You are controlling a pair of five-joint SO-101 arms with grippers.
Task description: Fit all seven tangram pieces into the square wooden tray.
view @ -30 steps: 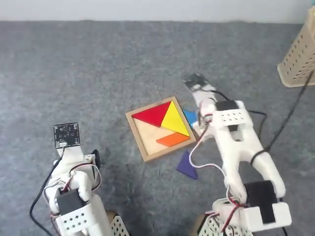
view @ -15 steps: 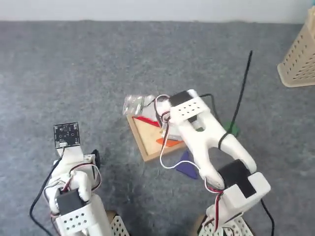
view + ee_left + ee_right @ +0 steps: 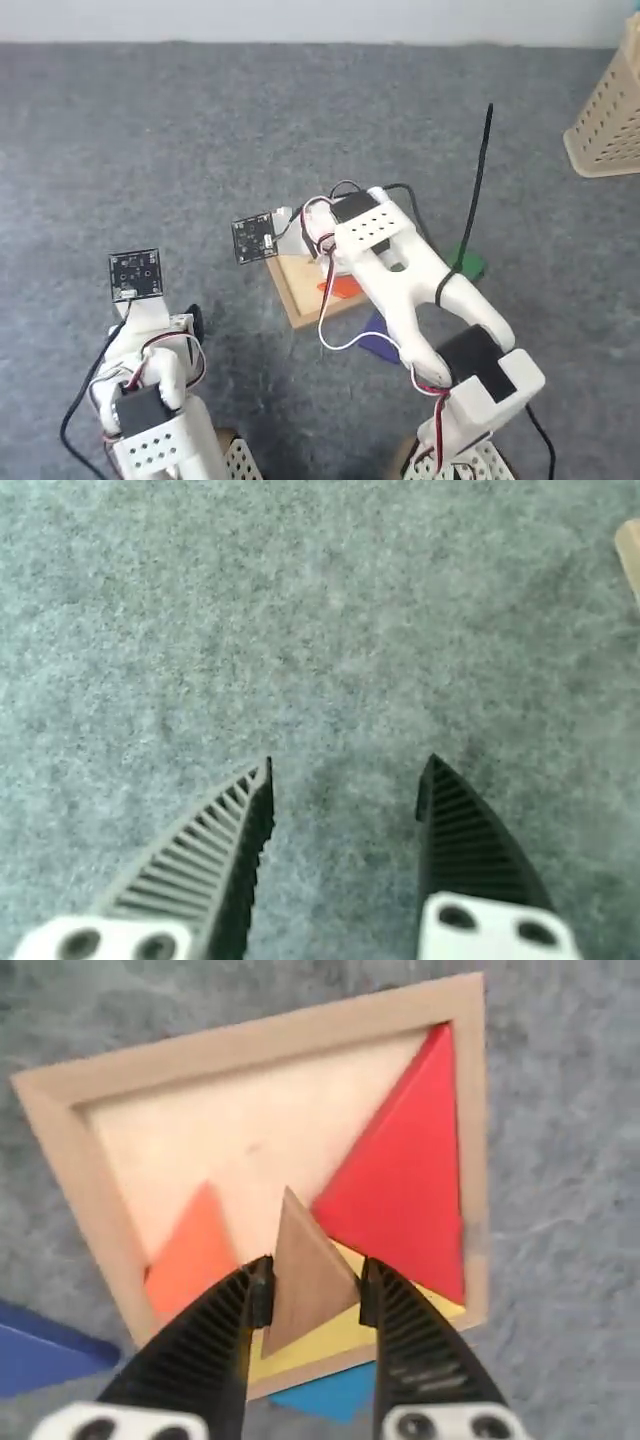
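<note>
The square wooden tray (image 3: 60, 1150) lies below my right gripper (image 3: 312, 1268), which is shut on a brown triangle (image 3: 303, 1295) held just over the tray's middle. Inside the tray are a red triangle (image 3: 400, 1180), an orange piece (image 3: 195, 1250) and a yellow triangle (image 3: 325, 1345). A light blue piece (image 3: 320, 1395) and a dark purple triangle (image 3: 40, 1345) lie outside its rim. In the high view the right arm (image 3: 370, 235) covers most of the tray (image 3: 290, 295); a green piece (image 3: 468, 265) lies to its right. My left gripper (image 3: 345, 780) hangs open over bare carpet.
Grey carpet covers the table. A beige slotted basket (image 3: 610, 110) stands at the far right edge. A black cable (image 3: 480, 180) rises behind the right arm. The purple triangle (image 3: 378, 338) lies in front of the tray, beside the right arm.
The right arm has swung left from beside the tray to over it, carrying the brown triangle. The green piece now shows on the carpet. The left arm has kept still.
</note>
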